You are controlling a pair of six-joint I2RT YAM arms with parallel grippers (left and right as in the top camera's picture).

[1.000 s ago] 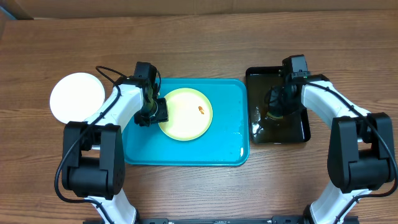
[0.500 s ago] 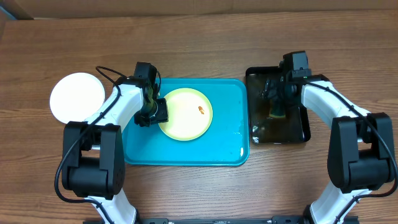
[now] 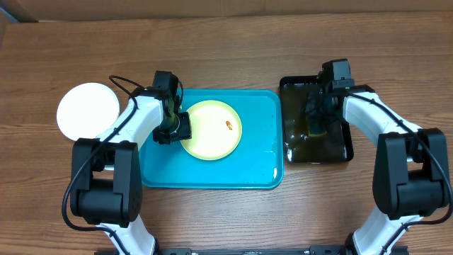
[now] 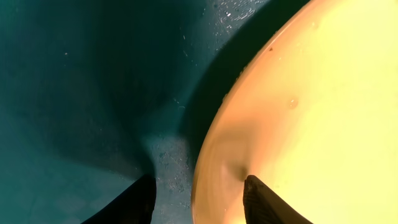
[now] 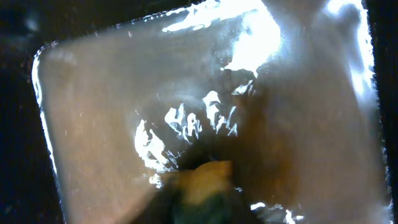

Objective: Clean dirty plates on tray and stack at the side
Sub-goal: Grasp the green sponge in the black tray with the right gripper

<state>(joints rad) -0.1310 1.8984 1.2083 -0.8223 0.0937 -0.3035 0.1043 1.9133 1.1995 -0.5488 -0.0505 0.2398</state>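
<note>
The pale yellow-green plate (image 3: 210, 129) lies about in the middle of the turquoise tray (image 3: 212, 173). A small orange-brown smear (image 3: 228, 125) sits on the plate, right of its centre. The tray lies flat on the wooden bench (image 3: 226, 57).

The left hand (image 3: 176, 129) is down at the plate's left edge. In the left wrist view its two fingers straddle the rim: one finger (image 4: 134, 200) is outside the plate, over the tray floor, and the other finger (image 4: 266, 200) is pressed on the plate's inner slope. The hand is partly open around the plate's rim.

A white plate (image 3: 88, 111) rests on the bench left of the tray, well apart from the yellow-green one. From above, I cannot tell whether it is a single plate or more than one stacked.

Just beside the turquoise tray on the right is a smaller black tray (image 3: 348, 152) holding dark, glossy liquid. The right hand (image 3: 316, 117) is lowered into it. A yellow and green sponge (image 5: 202, 182) lies in the liquid directly below that hand. The fingers themselves are lost in the dark blur of the right wrist view, so I cannot tell whether the hand is grasping the sponge or released.
</note>
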